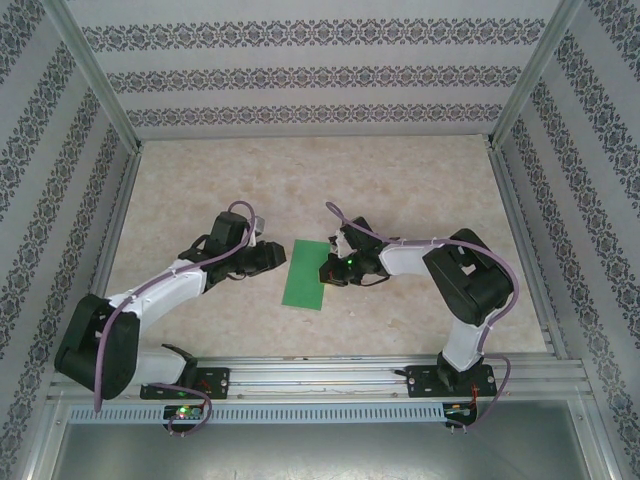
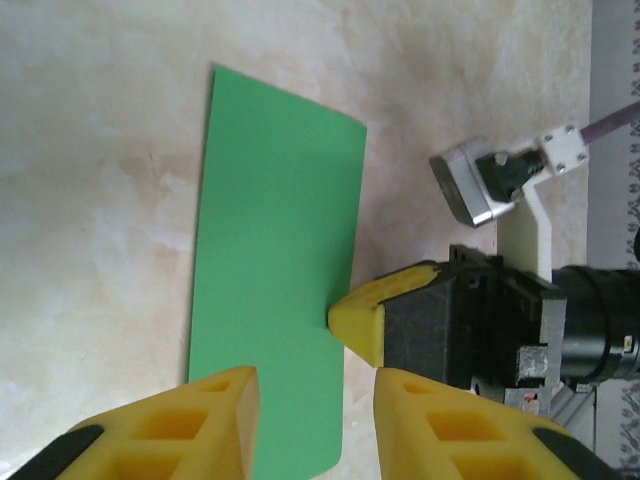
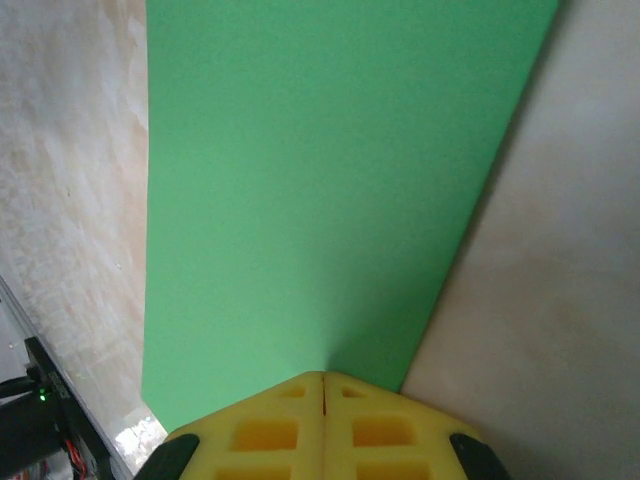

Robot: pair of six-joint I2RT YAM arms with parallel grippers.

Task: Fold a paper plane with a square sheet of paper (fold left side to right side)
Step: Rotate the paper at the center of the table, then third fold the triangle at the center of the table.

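Your square sheet of paper (image 1: pixel 308 273) lies flat on the counter (image 1: pixel 300 180) at the centre of the top view, showing as a tall green rectangle. Your right gripper (image 3: pixel 323 378) has its fingers pressed together, pinching the sheet's right edge. At the bottom of the left wrist frame, your left gripper (image 2: pixel 315 400) hangs just left of the sheet, fingers apart

paper (image 1: pixel 307 274): green rectangle lying on the table, between both grippers, slightly tilted
left gripper (image 1: pixel 272 254): just beside the paper's left edge, near its far corner
right gripper (image 1: pixel 333 268): touching the paper's right edge
table (image 1: pixel 320 180): pale marbled top
walls (image 1: pixel 300 70): patterned stripes on three sides
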